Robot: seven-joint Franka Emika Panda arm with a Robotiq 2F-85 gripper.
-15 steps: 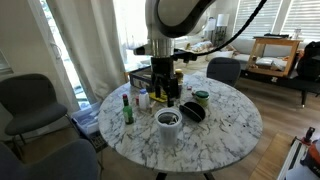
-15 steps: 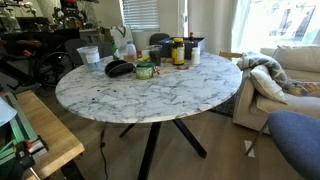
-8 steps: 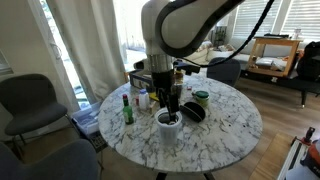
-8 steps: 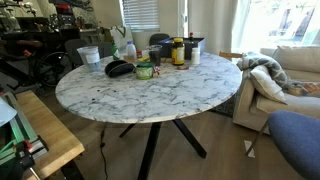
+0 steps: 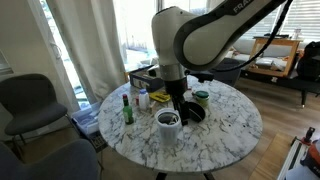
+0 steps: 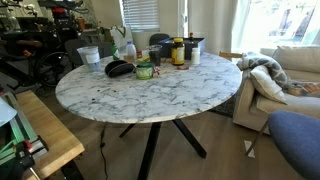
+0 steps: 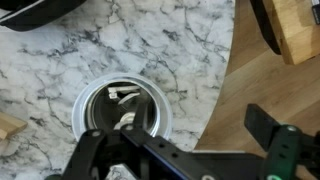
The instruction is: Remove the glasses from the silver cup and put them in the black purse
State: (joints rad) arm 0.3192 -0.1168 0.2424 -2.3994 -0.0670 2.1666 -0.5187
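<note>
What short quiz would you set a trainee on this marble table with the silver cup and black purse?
1. True or false: the pale silvery cylindrical cup lies tipped over on the round white marble table.
2. The small black soft oval purse sits: A) on the table near the cup; B) on a chair; C) inside the cup.
3. Are the robot's fingers open or shut?
Key: 1 false; 2 A; 3 open.

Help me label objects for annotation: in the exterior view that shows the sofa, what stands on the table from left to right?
silver cup → black purse → green-lidded jar → dark bottles
</note>
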